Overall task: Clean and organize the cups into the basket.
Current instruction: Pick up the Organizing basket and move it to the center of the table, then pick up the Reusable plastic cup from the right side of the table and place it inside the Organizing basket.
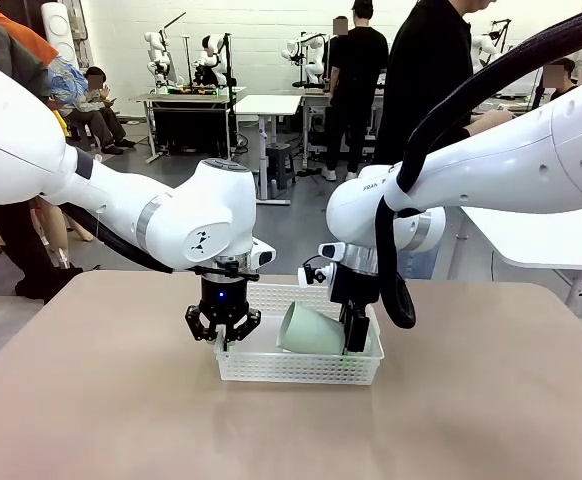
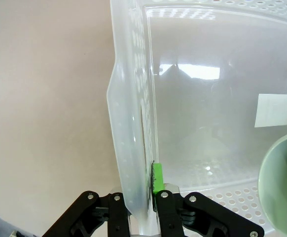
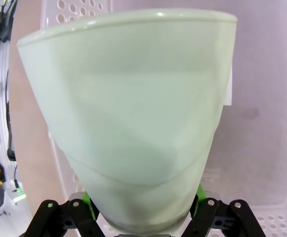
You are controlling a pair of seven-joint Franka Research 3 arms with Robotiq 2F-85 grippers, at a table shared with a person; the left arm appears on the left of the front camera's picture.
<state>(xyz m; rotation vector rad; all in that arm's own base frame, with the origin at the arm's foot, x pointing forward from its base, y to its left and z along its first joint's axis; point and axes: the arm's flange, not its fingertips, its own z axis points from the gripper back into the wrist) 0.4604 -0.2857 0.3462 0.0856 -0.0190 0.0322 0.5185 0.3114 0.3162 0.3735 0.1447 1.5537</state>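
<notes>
The basket (image 1: 271, 368) is formed of white, slightly translucent plastic. Its walls are perforated, and its smooth floor is glossy enough to carry reflections. A matt, paper-like label (image 2: 273, 109) is seen on that floor. The cup (image 1: 309, 332) is made of pale mint plastic, smooth, with a soft satin sheen. The table (image 1: 91, 420) is finished in a smooth, matt tan surface. The arm shells (image 1: 211, 205) are moulded in glossy white plastic. The left gripper (image 1: 223, 338) is built of matt black links and faced with a green, rubber-like pad (image 2: 157, 178).
</notes>
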